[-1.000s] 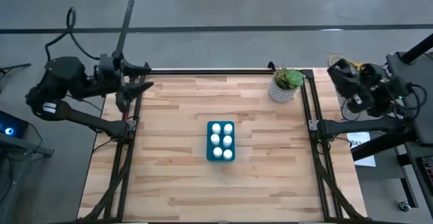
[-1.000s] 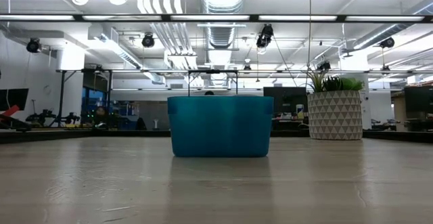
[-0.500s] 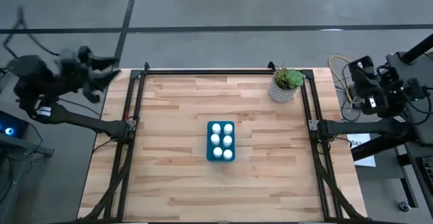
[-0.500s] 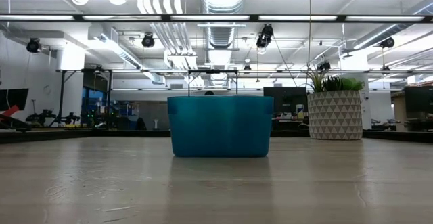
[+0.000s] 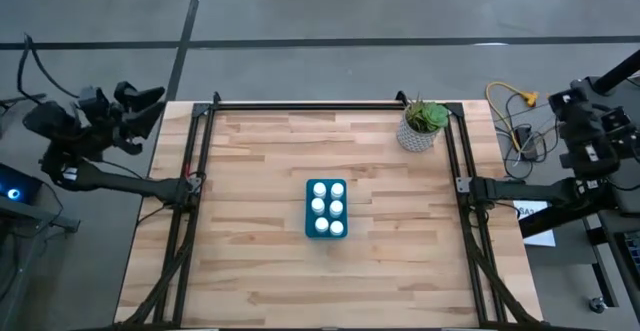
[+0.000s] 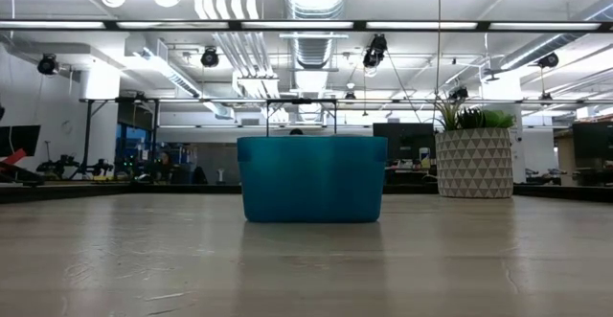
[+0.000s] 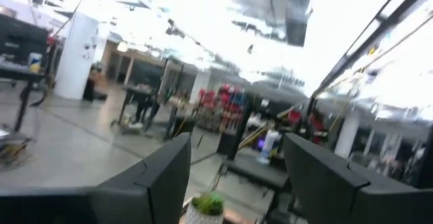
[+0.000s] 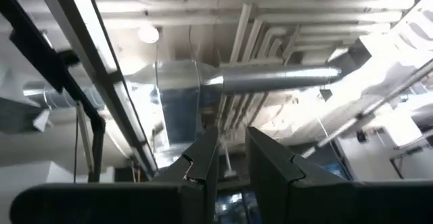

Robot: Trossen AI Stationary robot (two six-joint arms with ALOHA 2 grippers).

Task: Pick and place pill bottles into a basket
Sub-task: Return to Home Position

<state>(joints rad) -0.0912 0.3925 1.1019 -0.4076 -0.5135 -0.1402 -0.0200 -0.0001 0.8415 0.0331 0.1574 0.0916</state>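
Note:
The teal basket [image 5: 326, 208] stands on its base at the middle of the wooden table; it also shows in the low view [image 6: 312, 178]. Several white pill bottles [image 5: 328, 207] stand upright inside it, caps up; in the low view the basket's wall hides them. My left gripper [image 5: 140, 106] is beyond the table's far left corner, off the table, open and empty, as the left wrist view [image 7: 237, 156] shows. My right gripper [image 5: 575, 101] is beyond the table's right edge, tipped up toward the ceiling, its fingers [image 8: 203, 160] nearly together and empty.
A white patterned pot with a green plant [image 5: 420, 129] stands at the table's far right corner, also in the low view [image 6: 474, 162]. Dark frame rails [image 5: 190, 186] run along the table's left, right and far edges. Cables [image 5: 515, 106] lie off the right edge.
My left gripper has drawn back from the table's far left corner, out past the left edge. My right gripper has drawn away from the table toward the right. The basket and its bottles have stayed where they were.

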